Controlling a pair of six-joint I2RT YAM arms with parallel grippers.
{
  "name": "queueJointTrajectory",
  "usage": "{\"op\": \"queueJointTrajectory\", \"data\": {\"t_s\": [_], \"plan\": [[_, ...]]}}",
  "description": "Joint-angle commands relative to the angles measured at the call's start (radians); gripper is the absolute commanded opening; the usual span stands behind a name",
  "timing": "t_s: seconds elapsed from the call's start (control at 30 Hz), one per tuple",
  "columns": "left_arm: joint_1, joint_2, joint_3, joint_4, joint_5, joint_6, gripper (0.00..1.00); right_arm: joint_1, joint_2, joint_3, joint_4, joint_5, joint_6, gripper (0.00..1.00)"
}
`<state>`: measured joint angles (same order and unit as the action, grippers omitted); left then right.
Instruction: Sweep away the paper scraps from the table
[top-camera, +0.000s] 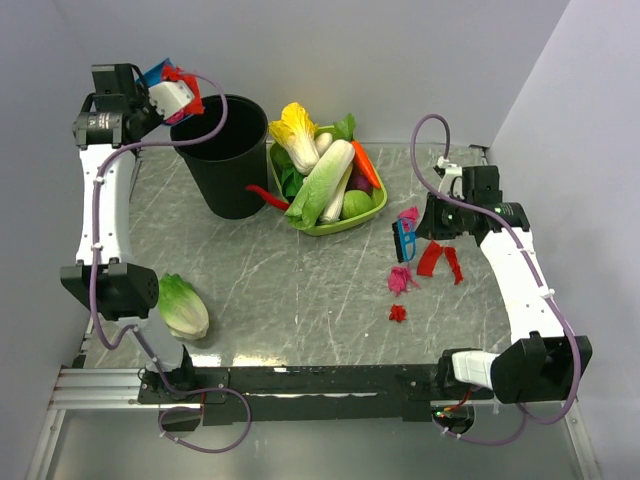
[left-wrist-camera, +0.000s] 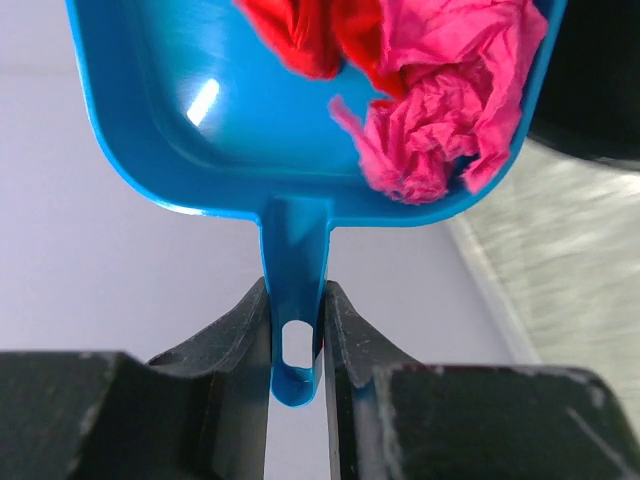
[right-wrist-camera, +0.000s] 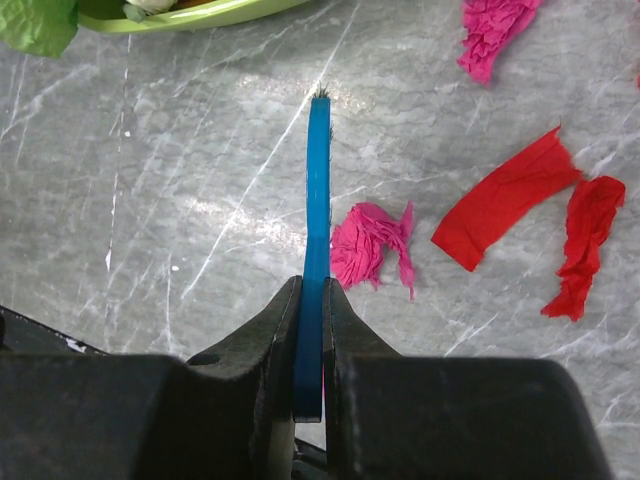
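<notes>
Left pincer (left-wrist-camera: 296, 292) closes tightly on the handle of a blue dustpan (left-wrist-camera: 200, 120), held at the far left just beside the rim of a black bin (top-camera: 225, 150). Red and magenta paper scraps (left-wrist-camera: 440, 110) lie in the pan; they are not yet in the bin. Right pincer (right-wrist-camera: 312, 288) clamps a blue brush (right-wrist-camera: 318, 190) edge-on above the right part of the surface (top-camera: 300, 290). Progress, as judged: one load collected, emptying pending, five scraps left to sweep. Magenta wad (right-wrist-camera: 372, 245) lies just right of the brush, near the right pincer. Red strip (right-wrist-camera: 505, 200) and crumpled red piece (right-wrist-camera: 582, 245) lie further right. Second magenta wad (right-wrist-camera: 490, 30) lies farther off, right of the brush tip. Small red scrap (top-camera: 398, 313) lies nearest the arm bases
</notes>
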<state>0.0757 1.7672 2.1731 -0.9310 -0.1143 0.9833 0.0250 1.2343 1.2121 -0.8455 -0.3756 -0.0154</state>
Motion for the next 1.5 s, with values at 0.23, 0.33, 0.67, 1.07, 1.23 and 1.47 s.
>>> {"op": "queueJointTrajectory", "data": {"t_s": [0.23, 0.33, 0.67, 1.07, 1.23, 1.47], "plan": [[-0.111, -0.038, -0.174, 0.492, -0.191, 0.693, 0.01, -0.017, -0.055, -0.020, 0.028, -0.011, 0.014, 0.00], [-0.137, -0.034, -0.220, 0.543, -0.228, 0.773, 0.01, -0.020, -0.067, -0.031, 0.028, -0.011, 0.014, 0.00], [-0.145, -0.041, -0.253, 0.747, -0.254, 0.809, 0.01, -0.048, -0.087, -0.031, 0.014, -0.013, 0.006, 0.00], [-0.290, -0.244, -0.198, 0.275, -0.147, -0.009, 0.01, -0.053, -0.030, 0.122, 0.003, 0.165, -0.171, 0.00], [-0.479, -0.458, -0.432, 0.131, -0.020, -0.118, 0.01, -0.056, 0.033, 0.124, 0.083, 0.352, -0.306, 0.00], [-0.675, -0.538, -0.598, -0.176, 0.229, -0.178, 0.01, -0.063, 0.087, 0.064, 0.196, 0.541, -0.481, 0.00]]}}
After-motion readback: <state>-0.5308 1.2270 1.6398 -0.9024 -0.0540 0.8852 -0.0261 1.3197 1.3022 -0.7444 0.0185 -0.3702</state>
